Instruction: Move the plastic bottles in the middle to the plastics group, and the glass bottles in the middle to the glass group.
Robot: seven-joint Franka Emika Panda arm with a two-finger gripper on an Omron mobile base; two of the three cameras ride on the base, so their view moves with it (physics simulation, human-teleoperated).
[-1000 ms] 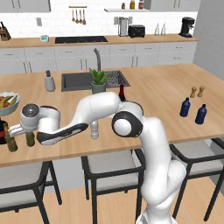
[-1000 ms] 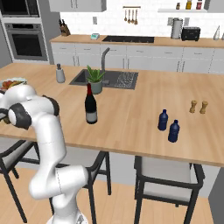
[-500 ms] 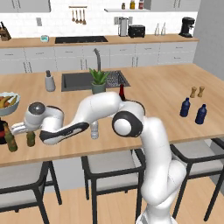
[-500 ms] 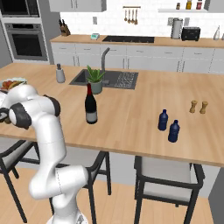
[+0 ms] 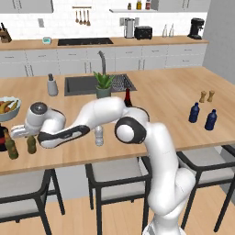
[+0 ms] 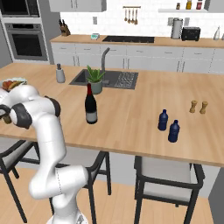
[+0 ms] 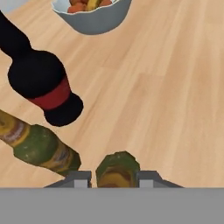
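My gripper (image 7: 114, 178) hangs over the far left of the island counter (image 5: 156, 133), open a little. Its fingers (image 7: 78, 177) flank the top of a small olive-brown beer bottle (image 7: 117, 168), which stands on the counter (image 5: 31, 144). Just beside it is the glass group: another beer bottle (image 7: 41, 146) (image 5: 11, 148) and a dark bottle with a red band (image 7: 41, 83). A clear plastic bottle (image 5: 98, 136) stands mid-counter below my arm. The tall wine bottle (image 6: 90, 107) stands in the middle. Two dark blue bottles (image 5: 194, 113) (image 6: 173, 131) stand at the right.
A fruit bowl (image 7: 92, 15) (image 5: 7, 109) sits just behind the glass group. A potted plant (image 5: 103, 85) and the sink (image 5: 82, 83) are at the back centre. Two wooden shakers (image 5: 206, 96) stand behind the blue bottles. Stools line the near edge.
The jaws have widened slightly around the small beer bottle, which stands on the counter. The arm has hardly moved.
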